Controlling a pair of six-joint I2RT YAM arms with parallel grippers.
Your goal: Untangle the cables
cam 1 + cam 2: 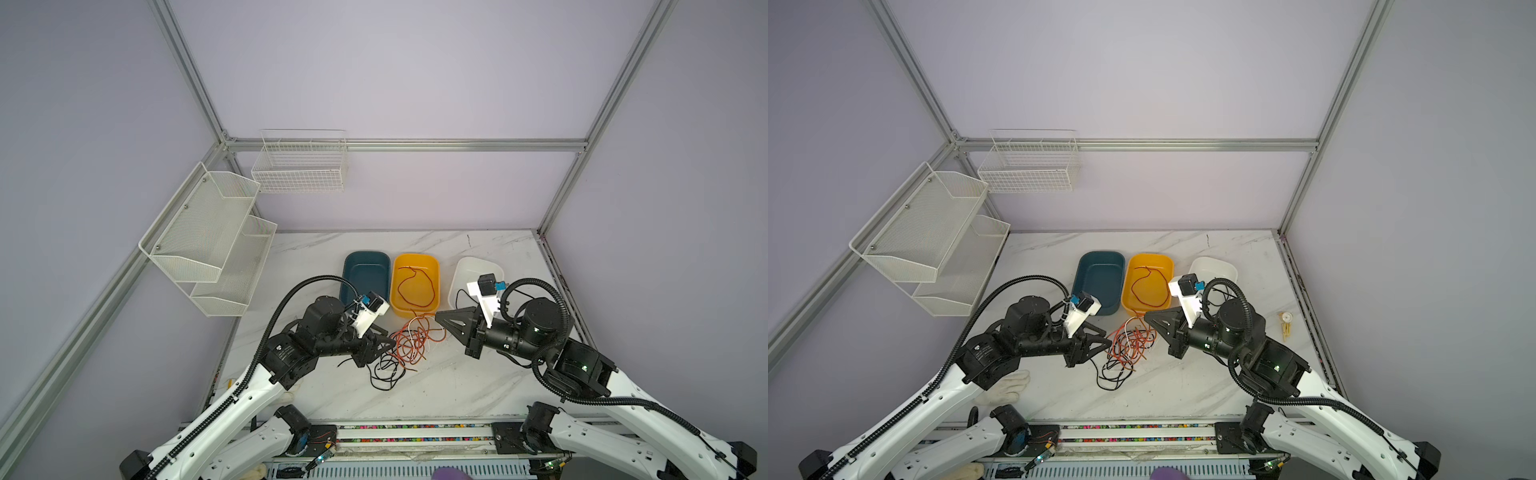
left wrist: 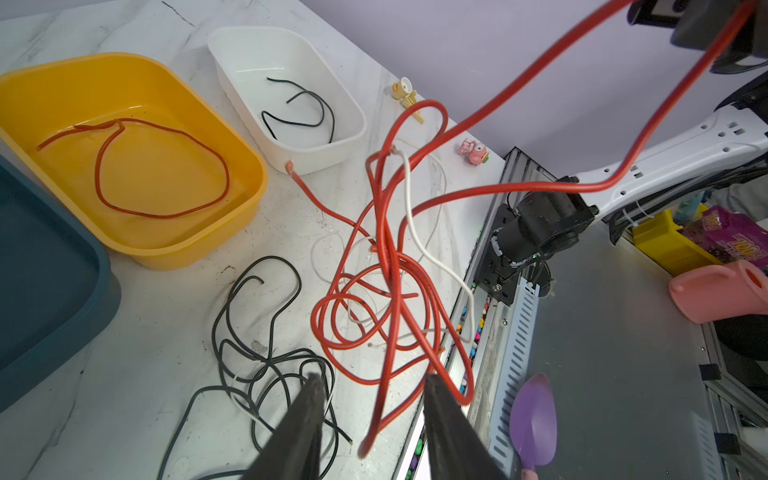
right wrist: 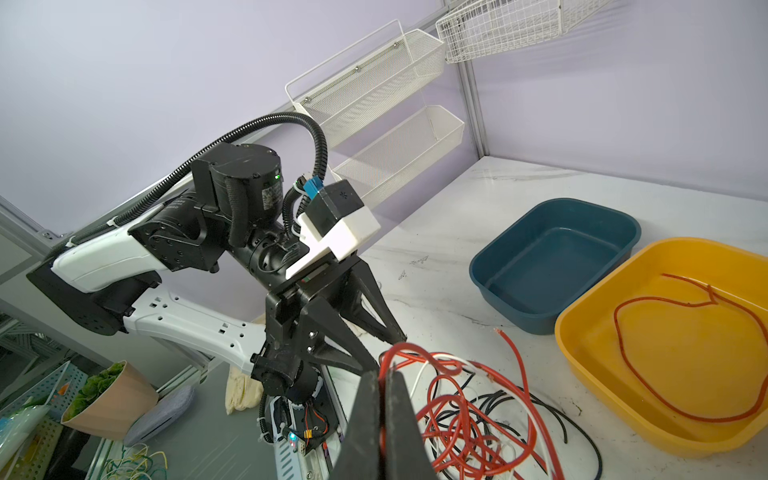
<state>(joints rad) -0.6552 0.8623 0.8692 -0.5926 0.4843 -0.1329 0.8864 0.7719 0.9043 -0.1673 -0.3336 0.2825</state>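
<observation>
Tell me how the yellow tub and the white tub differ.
The yellow tub holds a red-orange cable in one wide loop; the white tub holds a black cable. In both top views the yellow tub sits mid-row, close beside the blue tub; the white tub ends the row on the right. Both are open tubs on the marble table.

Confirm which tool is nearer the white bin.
Right. The right tool sits just off the near corner of the white bin; the left tool is across the cable tangle.
</observation>
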